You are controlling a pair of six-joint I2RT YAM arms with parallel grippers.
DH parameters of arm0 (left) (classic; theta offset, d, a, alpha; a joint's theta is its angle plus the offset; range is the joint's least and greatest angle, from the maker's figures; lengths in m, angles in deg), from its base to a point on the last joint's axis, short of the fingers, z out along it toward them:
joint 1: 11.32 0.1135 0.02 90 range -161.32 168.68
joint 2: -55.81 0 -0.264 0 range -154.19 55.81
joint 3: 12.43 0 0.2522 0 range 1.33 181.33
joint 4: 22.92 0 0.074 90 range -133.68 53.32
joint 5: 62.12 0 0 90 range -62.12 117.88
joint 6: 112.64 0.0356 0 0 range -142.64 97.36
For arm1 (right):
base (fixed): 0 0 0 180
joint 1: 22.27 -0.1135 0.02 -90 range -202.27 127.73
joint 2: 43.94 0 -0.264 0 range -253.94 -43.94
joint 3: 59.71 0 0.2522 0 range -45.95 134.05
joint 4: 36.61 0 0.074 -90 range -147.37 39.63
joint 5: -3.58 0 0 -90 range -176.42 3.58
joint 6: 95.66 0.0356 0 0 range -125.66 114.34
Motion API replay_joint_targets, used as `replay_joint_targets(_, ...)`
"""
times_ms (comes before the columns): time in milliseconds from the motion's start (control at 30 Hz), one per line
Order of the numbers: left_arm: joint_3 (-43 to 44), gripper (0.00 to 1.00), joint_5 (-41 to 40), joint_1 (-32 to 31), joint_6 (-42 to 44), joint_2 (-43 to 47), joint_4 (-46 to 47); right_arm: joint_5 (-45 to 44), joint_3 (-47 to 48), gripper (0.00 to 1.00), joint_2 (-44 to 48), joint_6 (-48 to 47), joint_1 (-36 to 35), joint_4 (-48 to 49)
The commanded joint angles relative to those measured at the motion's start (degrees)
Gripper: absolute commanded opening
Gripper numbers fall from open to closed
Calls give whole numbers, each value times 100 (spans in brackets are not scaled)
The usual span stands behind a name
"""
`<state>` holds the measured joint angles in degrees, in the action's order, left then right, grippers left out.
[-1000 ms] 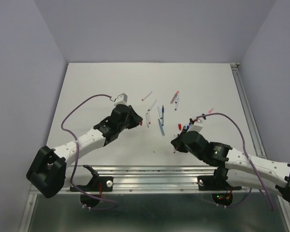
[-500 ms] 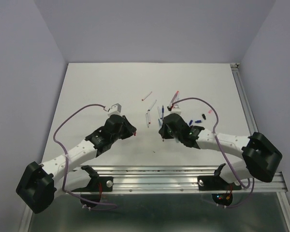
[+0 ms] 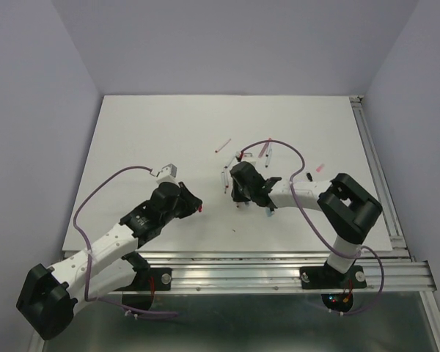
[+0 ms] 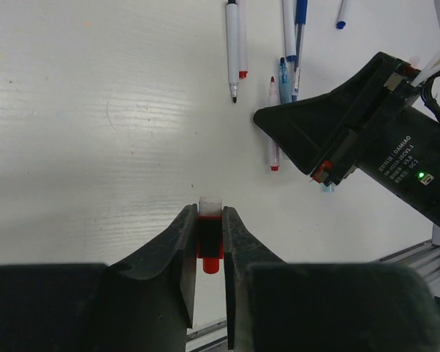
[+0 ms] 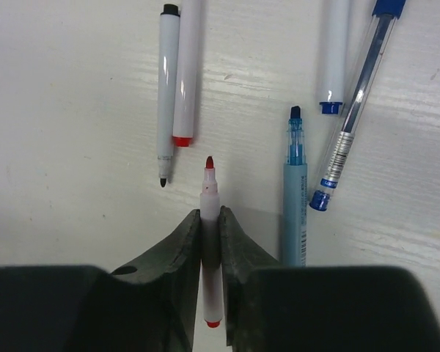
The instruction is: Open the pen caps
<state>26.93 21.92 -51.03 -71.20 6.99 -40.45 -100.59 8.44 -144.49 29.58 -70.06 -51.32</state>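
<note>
**Tool and cap status: red cap off and held, red pen uncapped**

1. Left tool [image 4: 209,214]: it sits nearest the arm bases, left of centre on the bench [image 3: 132,132]. Its jaws are clamped on the red cap [image 4: 210,257]. The cap's red end points back toward the wrist, and a white piece shows at its far end. The cap is apart from every pen.

2. Right tool [image 5: 210,220]: it sits just right of the left tool and a little farther out, with its arm reaching in from the right. Its fingers press against both sides of the red-tipped pen [image 5: 210,194], and no gap shows between them and the pen. The red tip is bare and points away from the wrist.

3. Beyond the right tool: a black-tipped pen [image 5: 166,95] and a white barrel with a red end [image 5: 185,73] lie side by side, to the left in the wrist view. A light blue pen [image 5: 295,198] lies just right of the red-tipped pen. A clear blue ballpoint [image 5: 356,110] lies farther right.

4. Right of the pen group: a black cap [image 3: 308,176] and a pink cap [image 3: 320,168] lie loose on the bench, near each other.

5. Farthest item: a pink pen [image 3: 222,145] lies alone, apart from the group.
</note>
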Motion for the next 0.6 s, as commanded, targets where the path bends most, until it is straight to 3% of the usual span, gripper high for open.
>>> replay_joint_targets(0, -65, 0, -55, -37, 13, 136, -71, -112, 406, 27, -17, 35, 24, -115)
replay_joint_targets(100, -29, 0, 15, -37, 30, 153, -71, -129, 388, 41, 246, 114, 24, -300)
replay_joint_targets(133, -29, 0, 33, -29, 48, 153, -71, -173, 362, 53, 334, 149, 15, -327)
replay_joint_targets(167, 6, 0, 68, -29, 65, 145, -80, -260, 336, 58, 439, 202, 24, -405)
replay_joint_targets(300, 111, 0, 121, -46, 92, 109, -54, -437, 221, 71, 1124, 351, 15, -722)
replay_joint_targets(400, 155, 0, 147, -81, 153, 57, 95, -752, -121, 87, 1792, 553, 15, -775)
replay_joint_targets(433, 164, 0, 182, -99, 153, -30, 174, -849, -374, 98, 2133, 754, 24, -879)
replay_joint_targets(567, 304, 0, 331, -283, 171, -381, 507, -1455, -981, 100, 3020, 1491, 24, -1388)
